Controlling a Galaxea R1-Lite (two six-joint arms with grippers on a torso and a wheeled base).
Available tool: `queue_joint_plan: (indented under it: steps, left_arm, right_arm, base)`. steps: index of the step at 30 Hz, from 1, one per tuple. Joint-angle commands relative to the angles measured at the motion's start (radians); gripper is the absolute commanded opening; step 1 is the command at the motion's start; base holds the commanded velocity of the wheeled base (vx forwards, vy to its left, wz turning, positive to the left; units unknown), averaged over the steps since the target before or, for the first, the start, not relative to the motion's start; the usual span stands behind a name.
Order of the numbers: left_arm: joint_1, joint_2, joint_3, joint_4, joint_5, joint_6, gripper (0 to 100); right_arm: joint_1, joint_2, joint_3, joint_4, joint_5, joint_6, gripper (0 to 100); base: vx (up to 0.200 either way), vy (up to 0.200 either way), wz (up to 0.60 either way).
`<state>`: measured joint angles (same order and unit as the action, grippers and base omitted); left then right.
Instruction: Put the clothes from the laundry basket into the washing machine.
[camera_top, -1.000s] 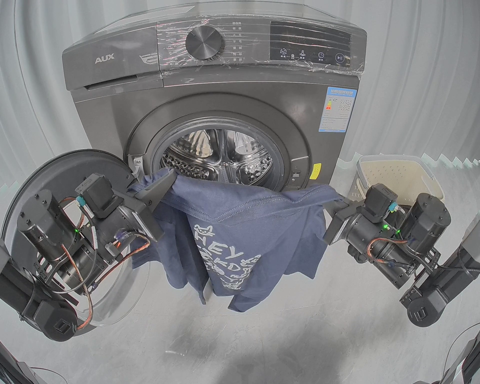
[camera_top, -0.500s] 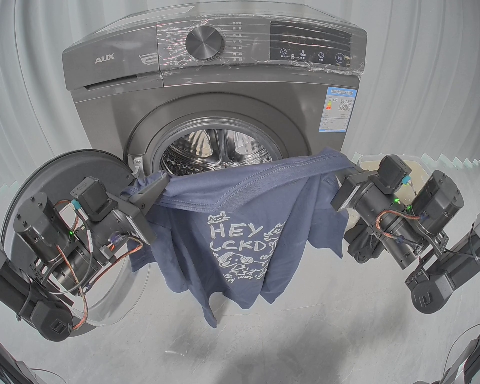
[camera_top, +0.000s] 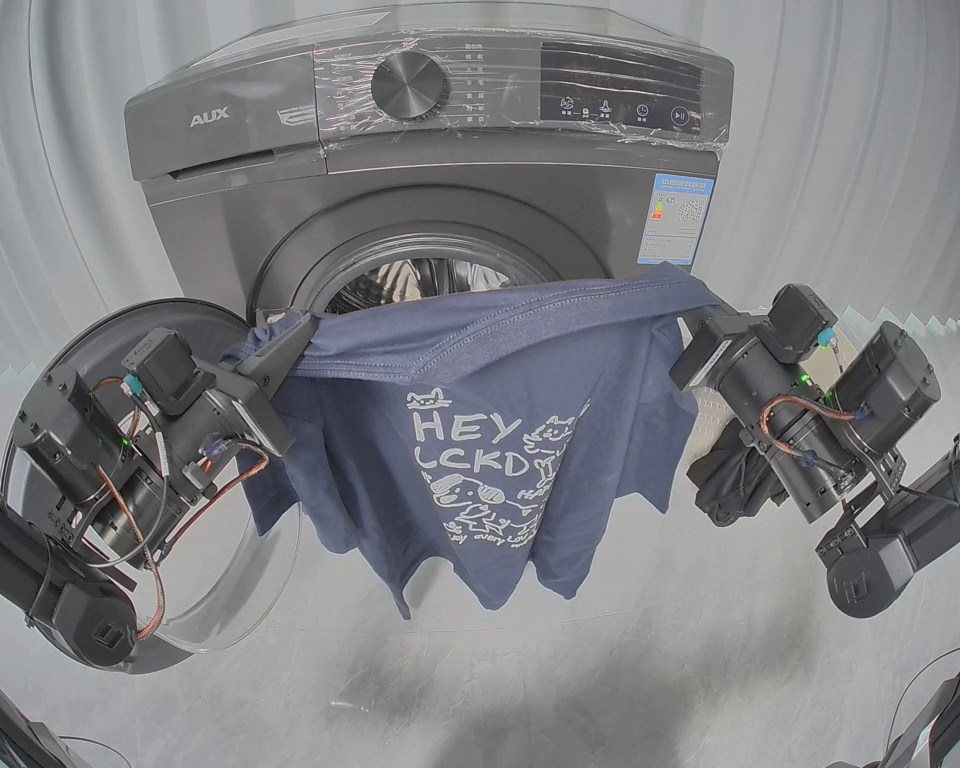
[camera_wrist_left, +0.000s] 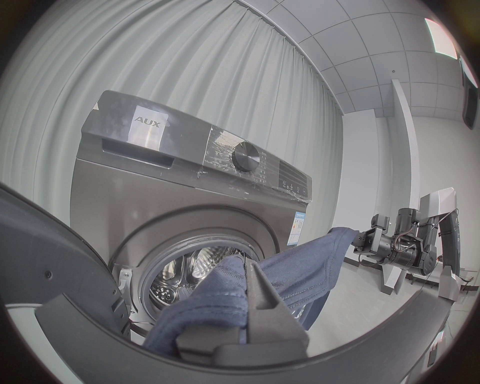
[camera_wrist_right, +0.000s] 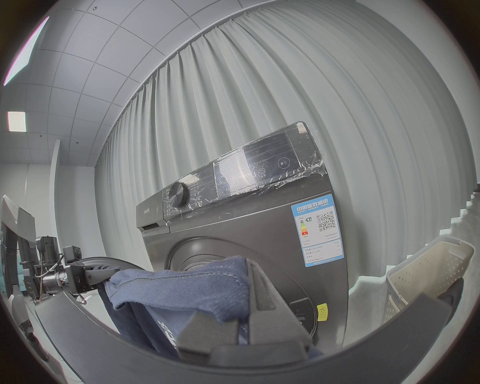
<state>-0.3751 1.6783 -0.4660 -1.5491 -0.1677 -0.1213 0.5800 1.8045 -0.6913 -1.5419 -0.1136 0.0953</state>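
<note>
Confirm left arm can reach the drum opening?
Probably yes: the door is swung open, and the left gripper, shut on the shirt, sits beside the drum opening; only that shirt hangs across it.

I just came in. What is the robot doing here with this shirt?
The robot holds a blue T-shirt stretched between its arms: the left gripper is shut on one end of its top edge, the right gripper on the other. The shirt hangs in front of the washing machine, whose door stands open, and does not seem to be in the drum yet. The laundry basket stands beside the machine.
</note>
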Motion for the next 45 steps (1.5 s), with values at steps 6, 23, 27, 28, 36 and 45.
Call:
queue_joint_plan:
  steps: [6, 23, 27, 28, 36, 45]
  left_arm:
    - [0.002, -0.012, -0.017, 0.0, 0.004, -0.001, 0]
    - [-0.047, 0.008, -0.013, 0.001, 0.013, -0.009, 0]
    - [-0.11, 0.06, -0.034, 0.001, 0.057, -0.012, 0]
    - [-0.142, 0.067, -0.063, 0.003, 0.083, -0.014, 0]
    - [-0.186, 0.107, -0.123, 0.003, 0.111, -0.023, 0]
    - [-0.185, 0.146, -0.204, 0.004, 0.126, -0.023, 0]
  right_arm:
    - [0.014, -0.004, -0.013, 0.002, -0.011, 0.0, 0]
    - [0.017, 0.006, 0.016, 0.006, -0.009, 0.003, 0]
    - [0.035, 0.03, 0.058, 0.0, -0.009, 0.006, 0]
    - [0.044, 0.044, 0.079, 0.0, -0.009, 0.017, 0]
    - [0.055, 0.133, 0.138, 0.0, 0.005, 0.034, 0]
    - [0.136, 0.188, 0.24, 0.0, 0.005, 0.044, 100]
  base:
    - [0.0, 0.0, 0.0]
    - [0.0, 0.0, 0.0]
    - [0.0, 0.0, 0.0]
    - [0.0, 0.0, 0.0]
    - [0.0, 0.0, 0.0]
    - [0.0, 0.0, 0.0]
